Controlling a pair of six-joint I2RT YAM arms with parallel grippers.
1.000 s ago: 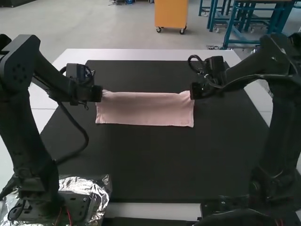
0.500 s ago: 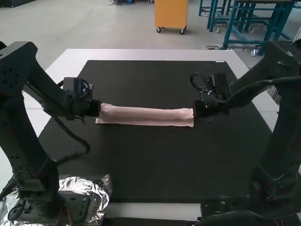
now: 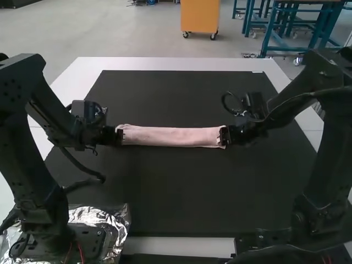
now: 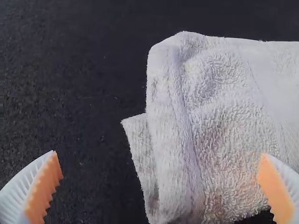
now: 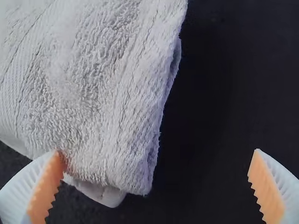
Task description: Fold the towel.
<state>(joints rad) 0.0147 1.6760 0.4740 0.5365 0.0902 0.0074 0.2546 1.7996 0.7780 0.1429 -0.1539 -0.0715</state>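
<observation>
The pink towel (image 3: 171, 136) lies as a narrow folded strip across the dark mat. At its left end is my left gripper (image 3: 117, 136); my right gripper (image 3: 225, 136) is at the opposite end. In the left wrist view the left gripper (image 4: 160, 165) stands open, one finger over the towel (image 4: 224, 126) and the other over the mat, with layered edges between them. The right wrist view has the right gripper (image 5: 156, 163) open too, one finger at the towel's corner (image 5: 93, 116) and the other over the mat.
The black mat (image 3: 181, 192) covers most of the white table (image 3: 176, 64). Crumpled foil (image 3: 118, 223) lies around the left arm's base. A cable loop hangs beside the left arm.
Both grippers came down toward the table's near side, and the towel's far part folded over, making a narrower strip. Both grippers have since let go of the towel.
</observation>
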